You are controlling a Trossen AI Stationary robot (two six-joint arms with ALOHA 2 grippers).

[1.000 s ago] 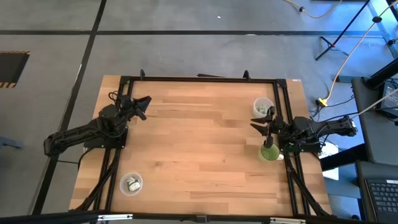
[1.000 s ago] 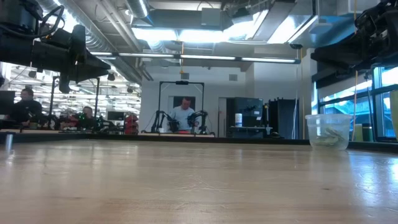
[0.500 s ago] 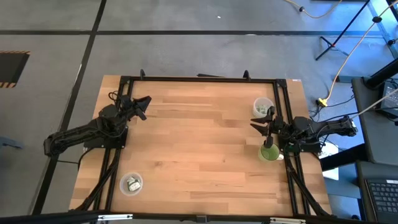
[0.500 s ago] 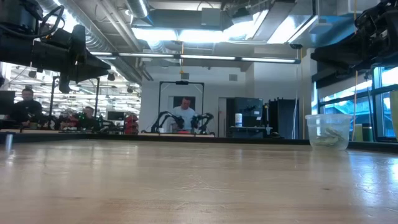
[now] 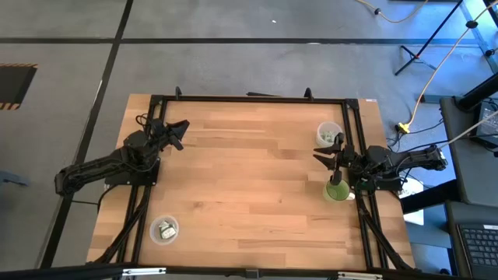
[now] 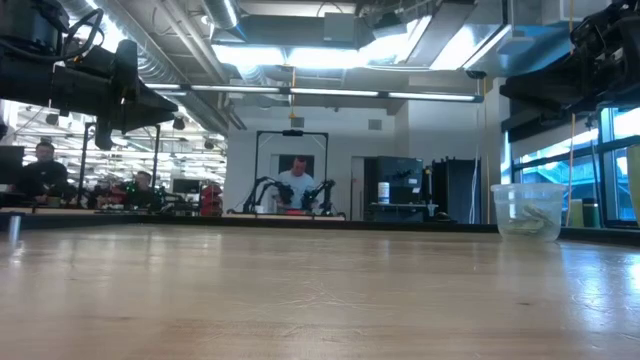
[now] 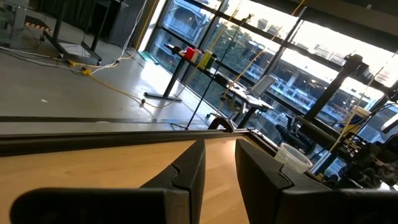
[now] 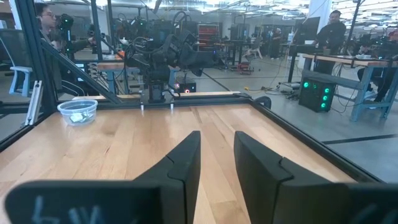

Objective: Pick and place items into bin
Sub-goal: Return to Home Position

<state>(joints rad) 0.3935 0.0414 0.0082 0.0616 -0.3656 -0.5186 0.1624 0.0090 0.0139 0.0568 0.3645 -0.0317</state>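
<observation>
Small pale packets, the items, lie in two clear cups. One cup stands at the far right of the table, also visible as the cup in the low view. The other cup stands near the left front, and shows again in the right wrist view. A green round container sits at the right edge. My left gripper hangs open over the table's left side, pointing level. My right gripper hangs open between the far-right cup and the green container, touching neither.
A black frame runs around the wooden table. The wide middle of the tabletop is bare wood. People sit and stand at benches in the room beyond the table.
</observation>
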